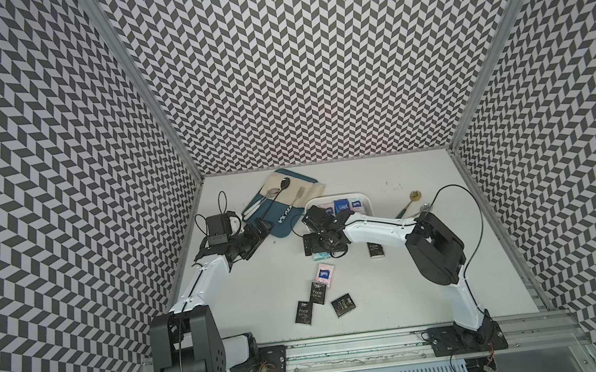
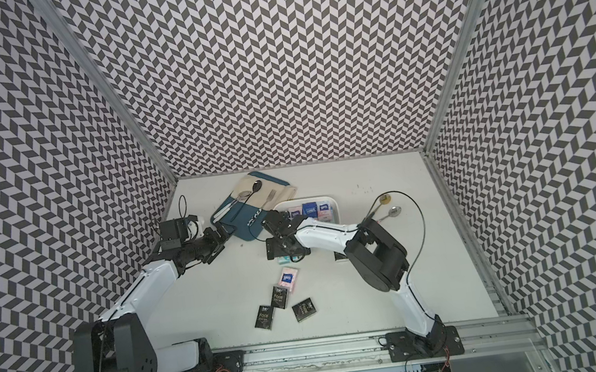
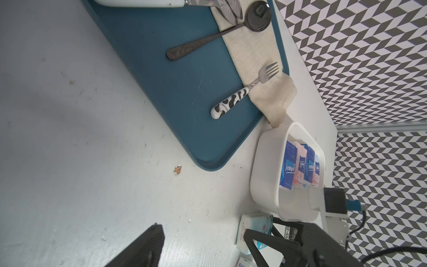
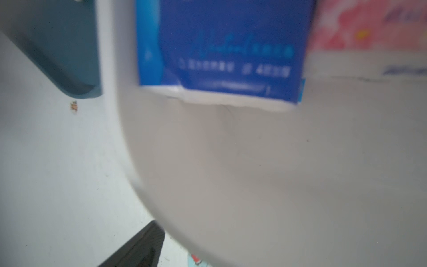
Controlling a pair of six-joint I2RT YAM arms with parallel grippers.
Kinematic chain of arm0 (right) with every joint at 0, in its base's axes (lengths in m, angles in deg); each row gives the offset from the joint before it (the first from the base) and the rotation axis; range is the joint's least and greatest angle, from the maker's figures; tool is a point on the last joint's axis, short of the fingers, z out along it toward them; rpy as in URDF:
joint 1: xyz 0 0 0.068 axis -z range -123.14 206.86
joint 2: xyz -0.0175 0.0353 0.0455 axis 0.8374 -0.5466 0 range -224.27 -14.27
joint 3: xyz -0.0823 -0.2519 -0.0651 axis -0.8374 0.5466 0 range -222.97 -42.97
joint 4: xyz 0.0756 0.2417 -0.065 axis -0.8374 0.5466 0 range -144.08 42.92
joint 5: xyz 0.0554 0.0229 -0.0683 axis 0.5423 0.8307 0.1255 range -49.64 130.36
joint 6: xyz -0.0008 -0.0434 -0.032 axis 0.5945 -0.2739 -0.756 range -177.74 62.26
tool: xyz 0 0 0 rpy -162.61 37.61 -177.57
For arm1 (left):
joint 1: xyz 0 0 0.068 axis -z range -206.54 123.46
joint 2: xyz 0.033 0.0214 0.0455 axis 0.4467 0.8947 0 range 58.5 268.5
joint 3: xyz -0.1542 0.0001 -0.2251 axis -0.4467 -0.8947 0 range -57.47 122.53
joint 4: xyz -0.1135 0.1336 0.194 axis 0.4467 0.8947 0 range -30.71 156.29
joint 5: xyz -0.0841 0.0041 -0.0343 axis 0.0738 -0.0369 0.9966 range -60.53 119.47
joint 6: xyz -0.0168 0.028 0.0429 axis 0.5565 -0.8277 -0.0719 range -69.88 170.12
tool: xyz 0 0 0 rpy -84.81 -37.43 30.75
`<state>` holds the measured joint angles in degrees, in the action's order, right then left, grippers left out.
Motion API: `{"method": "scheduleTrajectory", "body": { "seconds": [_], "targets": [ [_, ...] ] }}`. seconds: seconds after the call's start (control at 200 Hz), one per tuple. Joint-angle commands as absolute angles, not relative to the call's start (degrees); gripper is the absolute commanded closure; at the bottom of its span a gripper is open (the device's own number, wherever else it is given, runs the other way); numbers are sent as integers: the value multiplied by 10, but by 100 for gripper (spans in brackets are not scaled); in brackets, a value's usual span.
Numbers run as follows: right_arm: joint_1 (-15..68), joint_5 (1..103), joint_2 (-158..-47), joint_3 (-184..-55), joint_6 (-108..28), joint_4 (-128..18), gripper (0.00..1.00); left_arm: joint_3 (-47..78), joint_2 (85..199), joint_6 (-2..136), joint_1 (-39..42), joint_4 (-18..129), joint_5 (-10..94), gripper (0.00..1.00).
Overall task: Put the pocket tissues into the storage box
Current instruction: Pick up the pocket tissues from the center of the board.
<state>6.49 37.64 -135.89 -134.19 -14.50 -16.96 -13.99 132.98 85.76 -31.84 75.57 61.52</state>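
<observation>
Far edge of table, top views: storage box (image 1: 336, 196) sits mid-way along it, just beside blue tray (image 1: 281, 230); several pocket tissues (image 1: 342, 205) stand inside, shown in both top views.
Loose pkts: teal pkt (image 1: 320, 267) just beside box; pink-white pkt (image 1: 325, 276) and three black "Face" pkts (image 1: 318, 292) mid-table; fourth Face pkt (image 1: 375, 250) partly under right arm.
Right gripper (image 1: 315, 220): low over teal pkt, just outside box's near side, jaws wide, nothing in them.
Left gripper (image 1: 257, 231): just beside tray's edge, spread wide, empty.
Left wrist view: tissues on edge in a row along box wall (image 3: 265, 175); fork (image 3: 245, 92) and spoon (image 3: 219, 34) on tray; both fingers show.
Right wrist view: blurred; dark blue pkt (image 4: 221, 46) w/ pink one beside it, bare box floor below.
Risk: right gripper, low by rim, may clip box when rising; teal pkt prob. masked by wrist, so a grasp there could miss.
Hidden: right fingertips, box's near half, pkt count inside.
</observation>
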Motion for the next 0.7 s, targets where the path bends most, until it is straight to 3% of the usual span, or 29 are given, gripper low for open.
{"method": "scheduleTrajectory", "body": {
  "seconds": [0.0,0.125,0.35,0.696],
  "targets": [
    [64,353,-1362,-1339,-134,-176,3,-148,1316,852,-323,743,625,1],
    [65,356,-1362,-1335,-136,-180,9,-149,1315,854,-325,742,628,1],
    [65,374,-1363,-1336,-150,-194,34,-149,1314,853,-327,745,628,1],
    [64,467,-1294,-1334,-180,-248,37,-153,1313,849,-329,751,628,1]
  ]
}}
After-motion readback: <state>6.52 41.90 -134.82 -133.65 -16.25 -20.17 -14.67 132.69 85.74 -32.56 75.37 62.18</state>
